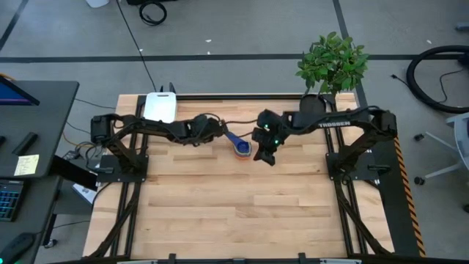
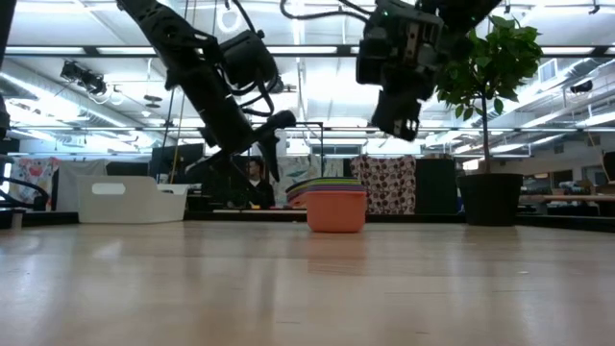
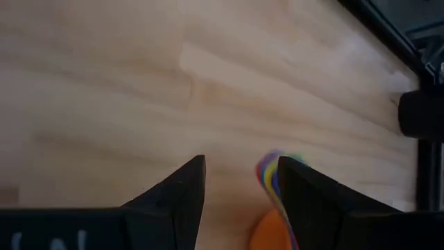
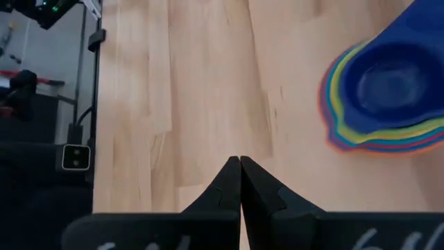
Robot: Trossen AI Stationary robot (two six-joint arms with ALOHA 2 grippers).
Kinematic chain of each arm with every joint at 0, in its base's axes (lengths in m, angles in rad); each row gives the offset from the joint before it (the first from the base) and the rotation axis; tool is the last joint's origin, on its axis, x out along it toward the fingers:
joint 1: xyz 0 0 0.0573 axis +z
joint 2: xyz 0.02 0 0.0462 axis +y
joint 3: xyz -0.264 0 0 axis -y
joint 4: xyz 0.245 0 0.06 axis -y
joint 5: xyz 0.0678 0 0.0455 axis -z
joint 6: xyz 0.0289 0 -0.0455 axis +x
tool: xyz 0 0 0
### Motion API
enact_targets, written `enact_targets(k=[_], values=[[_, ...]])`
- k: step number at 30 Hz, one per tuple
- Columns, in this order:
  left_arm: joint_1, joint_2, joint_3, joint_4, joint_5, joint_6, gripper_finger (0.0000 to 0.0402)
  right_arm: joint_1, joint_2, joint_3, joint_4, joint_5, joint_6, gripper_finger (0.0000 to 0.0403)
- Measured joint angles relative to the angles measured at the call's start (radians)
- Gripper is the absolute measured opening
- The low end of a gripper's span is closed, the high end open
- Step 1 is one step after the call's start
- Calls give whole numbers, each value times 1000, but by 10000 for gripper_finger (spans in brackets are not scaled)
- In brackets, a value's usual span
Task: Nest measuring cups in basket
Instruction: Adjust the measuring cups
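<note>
- Stack of small plastic measuring cups (image 1: 241,148), nested one in another w/ dark blue one on top and orange at bottom, sits on the light wooden table (image 1: 220,213) near its far-centre, between the two grippers.
- Left gripper (image 1: 217,132) hovers just beside the stack's handle side, above the tabletop; its dark fingers (image 3: 182,194) stand apart, gripping nothing, w/ the fanned handles (image 3: 272,173) seen close to one finger.
- Right gripper (image 1: 264,155) hangs raised just on the stack's other side; fingers pressed together, empty, w/ the nested cups off to one side in its wrist view.
- White rectangular plastic basket (image 1: 160,107) rests at the far-left table edge, behind the left arm, well apart from the cups.
- Potted green plant (image 1: 331,62) stands at the far-right corner.
</note>
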Motion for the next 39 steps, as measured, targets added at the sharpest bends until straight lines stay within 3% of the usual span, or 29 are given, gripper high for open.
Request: enact_targets(k=[6,10,19,26,39], values=[[71,0,0,129,14,184,185,45,23,-109,216,0,131,4],[110,11,1,279,106,296,185,78,126,-101,307,23,165,4],[140,17,0,302,172,400,185,102,311,-22,319,139,167,4],[157,17,0,299,271,467,185,105,303,-14,324,247,175,4],[116,126,0,352,386,495,185,62,302,-14,237,251,151,4]])
